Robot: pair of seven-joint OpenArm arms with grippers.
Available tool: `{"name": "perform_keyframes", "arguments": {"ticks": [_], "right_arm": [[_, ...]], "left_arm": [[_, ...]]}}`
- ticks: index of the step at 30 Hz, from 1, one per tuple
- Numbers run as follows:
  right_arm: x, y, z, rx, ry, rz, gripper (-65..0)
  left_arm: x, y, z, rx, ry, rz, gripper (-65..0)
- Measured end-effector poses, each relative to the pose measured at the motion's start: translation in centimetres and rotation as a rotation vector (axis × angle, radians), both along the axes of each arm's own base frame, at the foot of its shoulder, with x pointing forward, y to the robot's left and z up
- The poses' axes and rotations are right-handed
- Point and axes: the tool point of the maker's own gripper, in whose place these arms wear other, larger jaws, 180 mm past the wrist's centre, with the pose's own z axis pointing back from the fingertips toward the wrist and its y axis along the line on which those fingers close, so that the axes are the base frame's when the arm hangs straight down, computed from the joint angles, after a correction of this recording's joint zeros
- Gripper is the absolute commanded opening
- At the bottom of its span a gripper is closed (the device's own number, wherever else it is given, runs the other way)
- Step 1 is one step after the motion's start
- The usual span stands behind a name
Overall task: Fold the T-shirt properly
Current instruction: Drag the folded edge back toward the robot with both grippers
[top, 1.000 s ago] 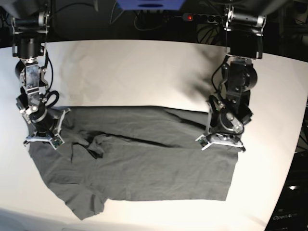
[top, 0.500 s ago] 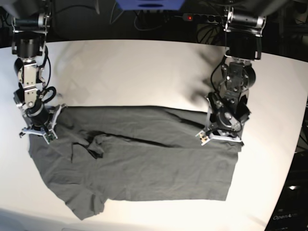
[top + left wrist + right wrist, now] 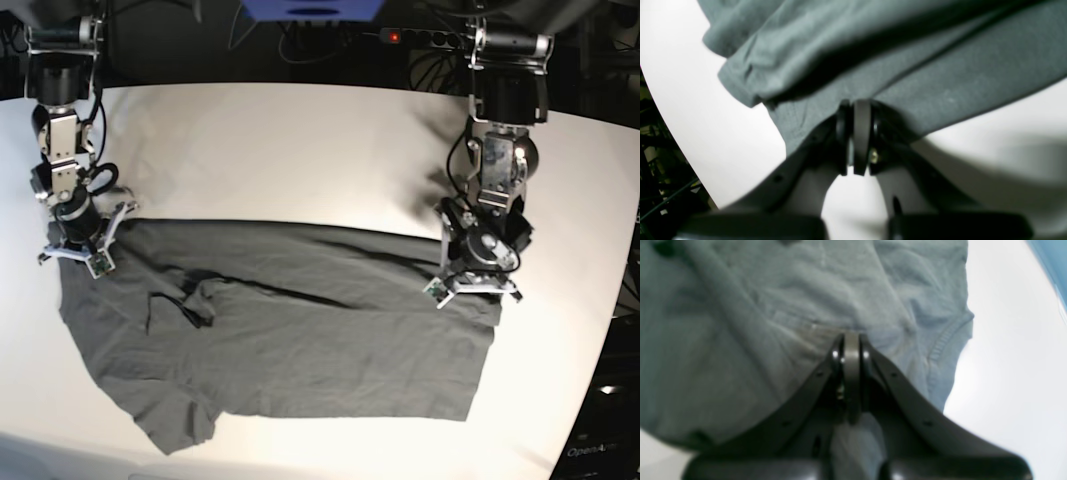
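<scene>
Both sets of fingers pinch the T-shirt (image 3: 290,340) edge, bare table (image 3: 300,150) lying open beyond.

- The white table (image 3: 280,150) carries one thing only.
- The dark grey T-shirt (image 3: 300,340) lies spread, wrinkled, across its near half, one sleeve near the front edge.

We count one T-shirt (image 3: 290,340), dark grey, on one white tabletop (image 3: 280,150). We see two arms, each with one claw: the left claw (image 3: 472,290) and the right claw (image 3: 75,255). One power strip (image 3: 425,38) sits behind.
</scene>
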Motion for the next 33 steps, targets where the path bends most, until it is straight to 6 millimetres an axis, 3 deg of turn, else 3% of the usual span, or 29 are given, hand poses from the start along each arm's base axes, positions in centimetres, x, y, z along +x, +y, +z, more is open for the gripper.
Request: {"name": "perform_keyframes", "arguments": {"ticks": [6, 10, 29, 33], "right_arm": [[-2.6, -0.3, -0.1, -0.008, -0.004, 0.000, -64.7], [-4.2, -0.6, -0.1, -0.012, 0.001, -0.003, -64.7], [-8.1, -0.5, -0.9, -0.004, -0.001, 0.018, -64.7], [-8.8, -0.8, -0.9, -0.002, 0.003, 0.026, -64.7]], "left_arm": [[-1.1, 0.3, -0.1, 0.006, -0.015, 0.000, -62.3], [-2.9, 0.8, -0.1, 0.037, -0.008, 0.002, -62.3], [-6.5, 0.7, -1.5, 0.027, -0.020, 0.013, -62.3], [-8.5, 0.6, -1.3, 0.040, -0.013, 0.005, -62.3]]}}
